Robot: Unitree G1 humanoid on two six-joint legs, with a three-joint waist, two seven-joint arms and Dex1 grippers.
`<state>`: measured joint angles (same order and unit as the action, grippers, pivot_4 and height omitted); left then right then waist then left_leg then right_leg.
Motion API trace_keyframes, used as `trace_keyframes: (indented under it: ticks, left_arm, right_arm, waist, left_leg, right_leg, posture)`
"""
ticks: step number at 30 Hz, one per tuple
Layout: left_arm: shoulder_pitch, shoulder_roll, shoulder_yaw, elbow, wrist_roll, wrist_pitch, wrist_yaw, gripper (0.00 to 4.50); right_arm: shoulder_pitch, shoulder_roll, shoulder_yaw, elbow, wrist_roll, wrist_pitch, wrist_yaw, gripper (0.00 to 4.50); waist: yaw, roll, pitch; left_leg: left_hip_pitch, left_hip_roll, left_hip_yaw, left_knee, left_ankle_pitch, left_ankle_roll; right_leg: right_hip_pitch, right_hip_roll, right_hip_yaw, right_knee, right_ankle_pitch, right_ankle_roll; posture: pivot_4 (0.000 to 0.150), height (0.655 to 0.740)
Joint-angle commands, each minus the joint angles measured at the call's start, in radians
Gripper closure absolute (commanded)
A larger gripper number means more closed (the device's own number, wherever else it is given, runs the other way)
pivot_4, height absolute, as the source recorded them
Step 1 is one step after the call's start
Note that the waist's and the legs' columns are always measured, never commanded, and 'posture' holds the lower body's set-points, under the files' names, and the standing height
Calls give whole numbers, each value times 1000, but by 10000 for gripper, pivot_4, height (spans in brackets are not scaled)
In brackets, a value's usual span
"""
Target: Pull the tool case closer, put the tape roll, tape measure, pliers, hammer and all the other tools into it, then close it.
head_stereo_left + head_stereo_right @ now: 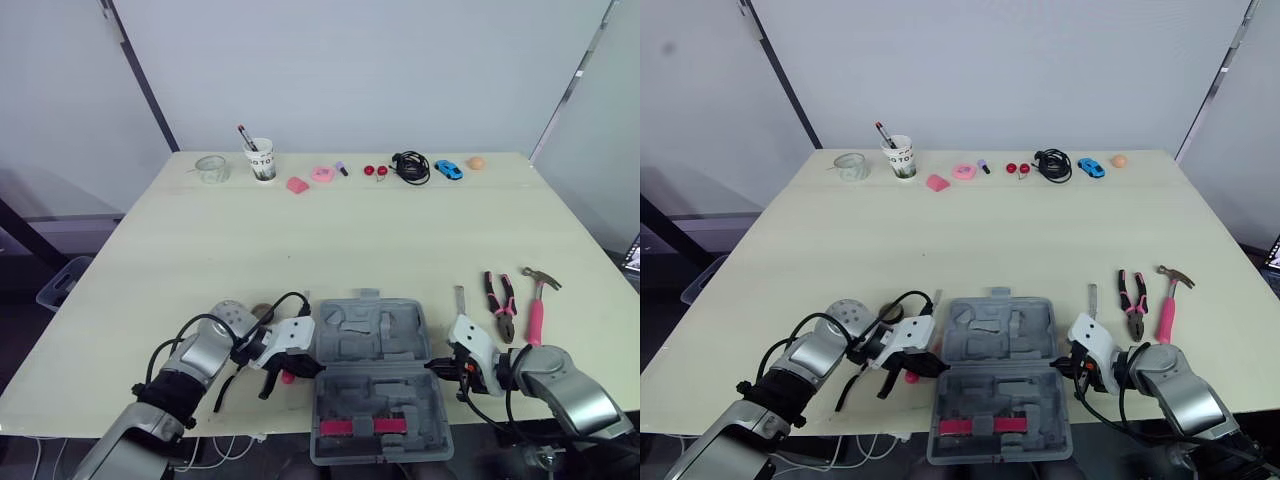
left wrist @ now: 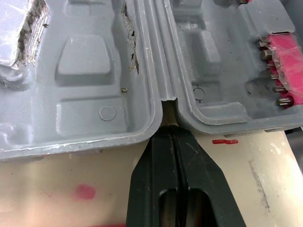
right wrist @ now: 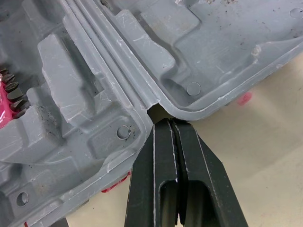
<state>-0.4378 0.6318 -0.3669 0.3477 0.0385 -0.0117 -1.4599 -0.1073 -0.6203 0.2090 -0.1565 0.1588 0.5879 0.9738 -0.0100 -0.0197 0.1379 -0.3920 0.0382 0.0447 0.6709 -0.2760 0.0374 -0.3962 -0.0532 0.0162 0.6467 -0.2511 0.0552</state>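
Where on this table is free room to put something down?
The wide middle of the table, between the far row (paper cup to blue toy car) and the open tool case, is bare. Crowded: right of the case, by pliers and hammer.

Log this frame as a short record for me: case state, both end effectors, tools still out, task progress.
tool case: open flat at the table's near edge, red bit holder in its near half
left end effector: fingers shut, tips at the hinge notch on the case's left side
right end effector: fingers shut, tips at the hinge notch on the case's right side
tools outside: pliers and hammer right of the case; tape roll by the left arm
progress: none of these tools in the case; lid not closed
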Motion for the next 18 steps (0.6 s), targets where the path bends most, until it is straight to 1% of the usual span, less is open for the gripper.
trace_keyframes:
  ticks: [1,18]
  left_arm:
    - [4,-4,-38,26,19,-17,-10,44664]
    - [8,-4,-45,38,20,-27,-12,44664]
  right_arm:
    - [0,-9,8,-20,21,-2,12,45000]
    - [-2,-14,18,-26,28,2,15,45000]
  waist:
    - [0,0,0]
    - [0,0,0]
  left_leg:
    - [0,0,0,0,0,0]
    - [0,0,0,0,0,0]
  right_leg:
    - [0,0,0,0,0,0]
    - [0,0,0,0,0,0]
  posture:
    - [1500,7400]
    - [1500,7400]
